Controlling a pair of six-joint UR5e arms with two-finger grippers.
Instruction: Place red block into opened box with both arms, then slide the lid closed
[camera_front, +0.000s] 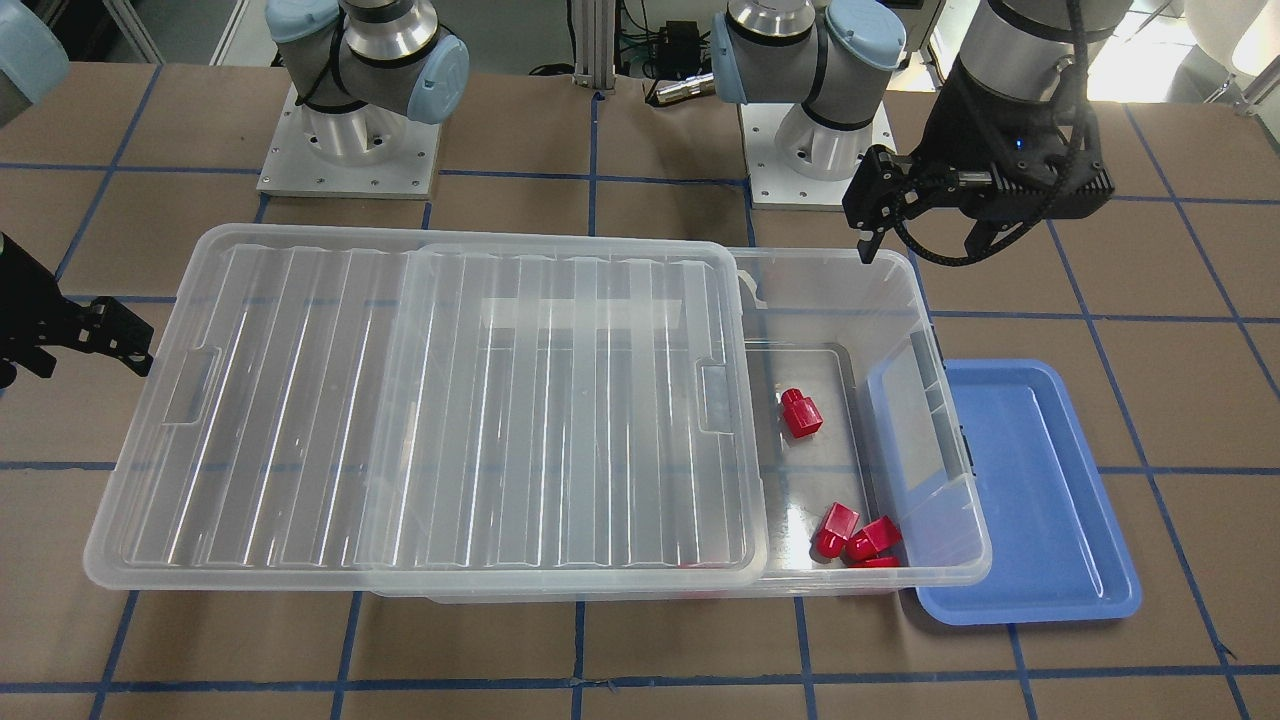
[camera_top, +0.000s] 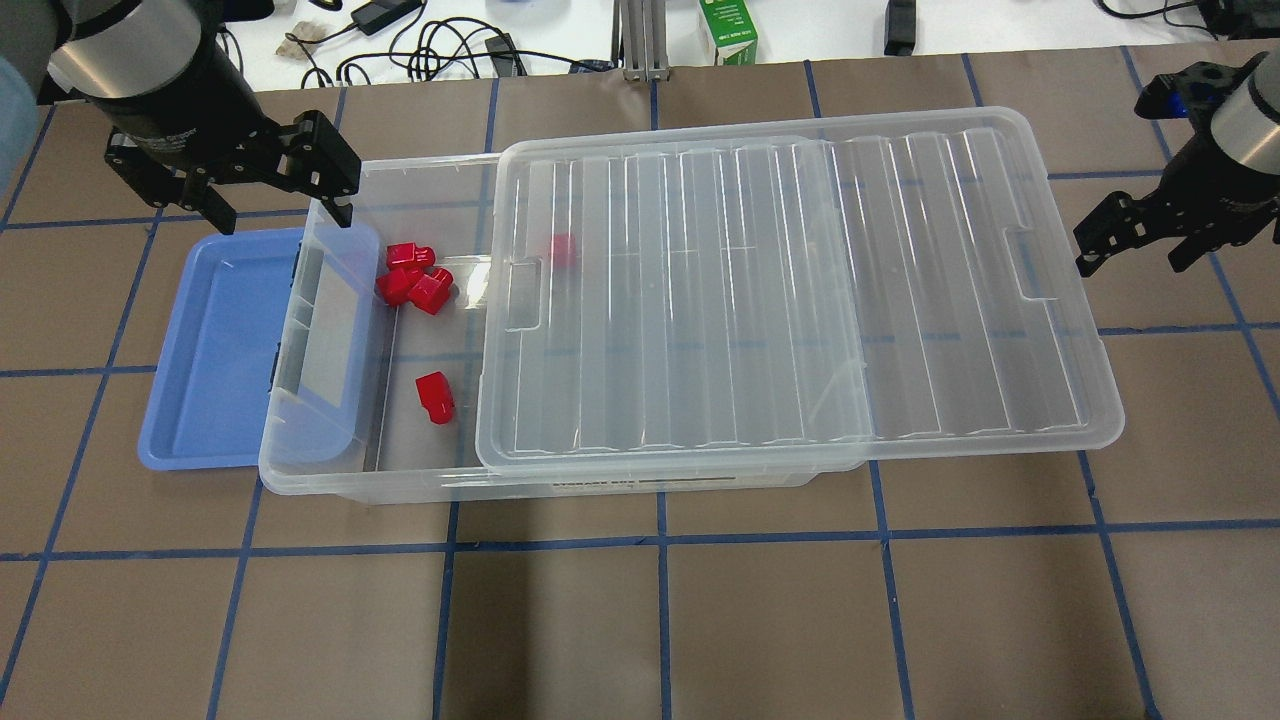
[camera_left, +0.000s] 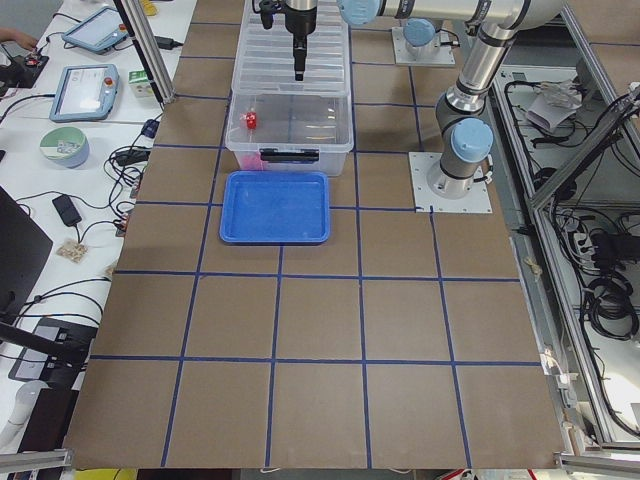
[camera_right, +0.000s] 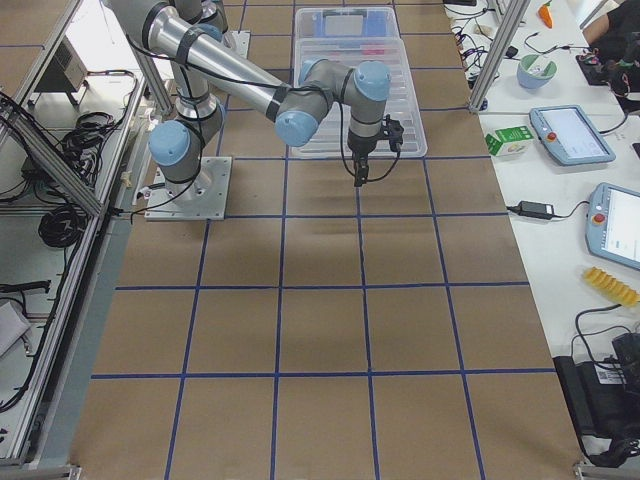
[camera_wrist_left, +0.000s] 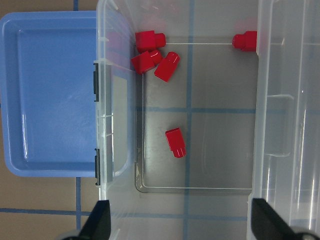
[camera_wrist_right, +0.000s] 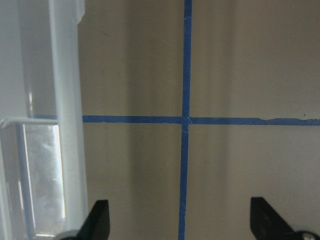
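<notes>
Several red blocks lie inside the clear box (camera_top: 600, 487): a cluster (camera_top: 410, 275) (camera_wrist_left: 150, 55) in its far left corner, one alone (camera_top: 435, 397) (camera_wrist_left: 175, 142), and one (camera_top: 563, 248) under the lid's edge. The clear lid (camera_top: 800, 290) (camera_front: 450, 400) sits shifted to the robot's right, so the left end is uncovered. My left gripper (camera_top: 280, 195) (camera_front: 920, 225) (camera_wrist_left: 180, 222) hovers open and empty above that uncovered end. Past the lid's right end, my right gripper (camera_top: 1135, 250) (camera_front: 85, 355) (camera_wrist_right: 180, 220) is open and empty over the table.
An empty blue tray (camera_top: 215, 350) (camera_front: 1030, 500) lies against the box's left end, partly under its rim. Brown table with blue tape lines surrounds the box. Cables, a green carton (camera_top: 728, 30) and tablets sit beyond the far table edge.
</notes>
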